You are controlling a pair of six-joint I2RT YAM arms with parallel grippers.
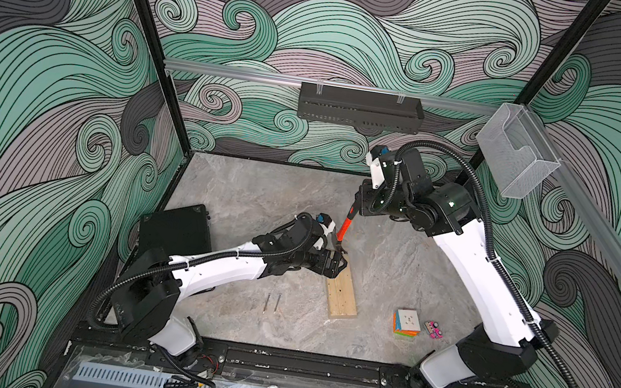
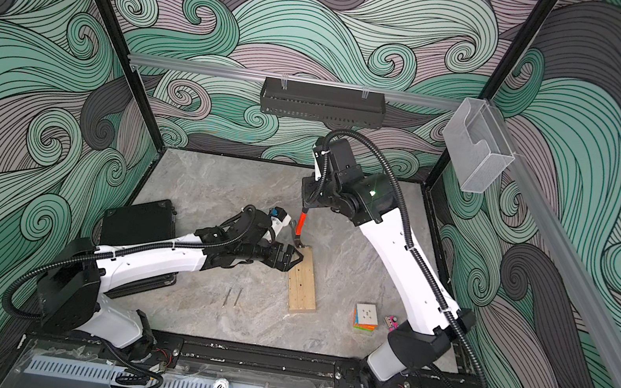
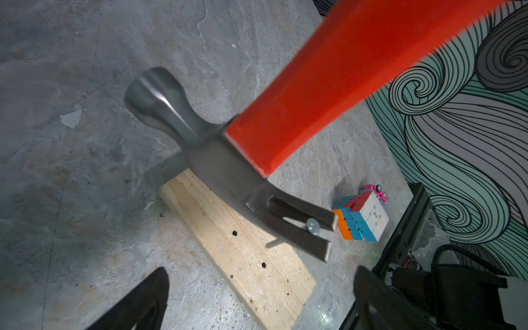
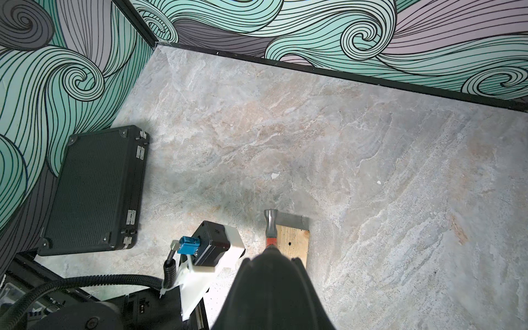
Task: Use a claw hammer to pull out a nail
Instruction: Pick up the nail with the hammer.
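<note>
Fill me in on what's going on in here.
The right gripper is shut on the claw hammer by its black handle end, head over the far end of the wooden block. A nail sits hooked in the claw's fork; whether its tip is clear of the wood is unclear. The left gripper hangs open astride that end, gripping nothing. Two loose nails lie on the table.

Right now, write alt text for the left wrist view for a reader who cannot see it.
A claw hammer with a grey head and orange-red shaft hooks a nail in its forked claw above a wooden board on a grey table. A colourful puzzle cube sits beyond, and the open left gripper frames the foreground.
</note>
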